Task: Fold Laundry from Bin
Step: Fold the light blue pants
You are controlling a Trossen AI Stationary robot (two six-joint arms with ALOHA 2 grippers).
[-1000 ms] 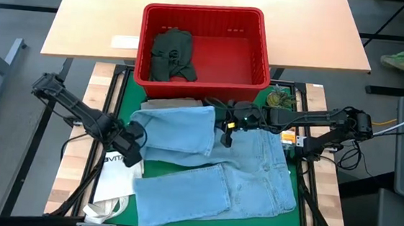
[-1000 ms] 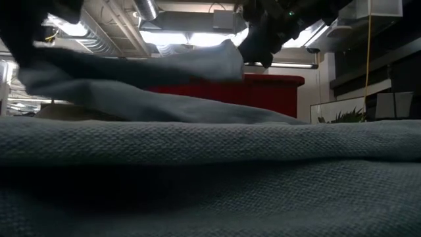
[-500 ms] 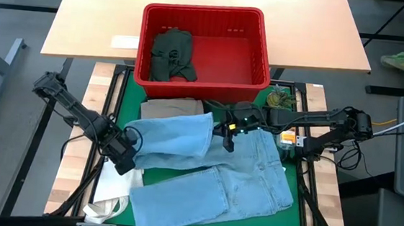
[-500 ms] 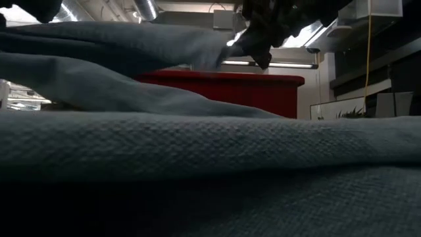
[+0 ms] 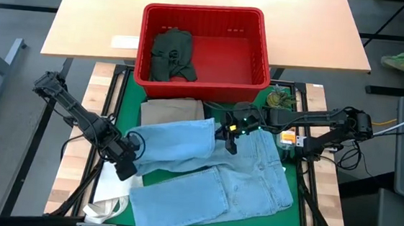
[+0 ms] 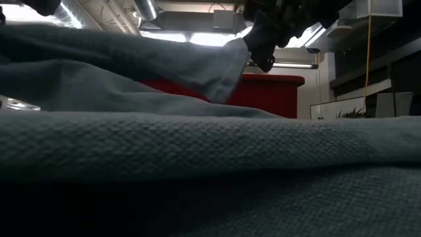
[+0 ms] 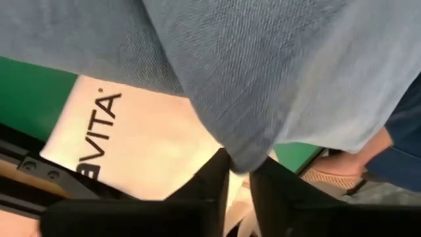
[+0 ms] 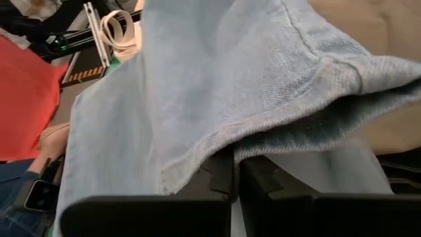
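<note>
High view — light blue jeans [image 5: 211,175] are being spread across the green worktop [image 5: 125,96], one leg being carried doubled back on itself, just in front of the bin [image 5: 265,49].

- Left end effector [image 5: 127,166]: the leg's folded edge is being pinched at the worktop's left side, above the white VITA tote [image 5: 113,182]. Against a second ago it is being shifted outward and nearer the front edge, and the jaws are being eased apart; cloth is still being gripped in the left wrist view.
- Right end effector [image 5: 229,138]: the hem is being held between narrow, closed fingers near the waistband.
- Khaki trousers [image 5: 172,111]: more is being uncovered beside the bin as the leg is drawn off.
- Dark green piece [image 5: 172,53]: lying inside the bin.

Judgement — the fold is being laid down; release appears to be starting.
</note>
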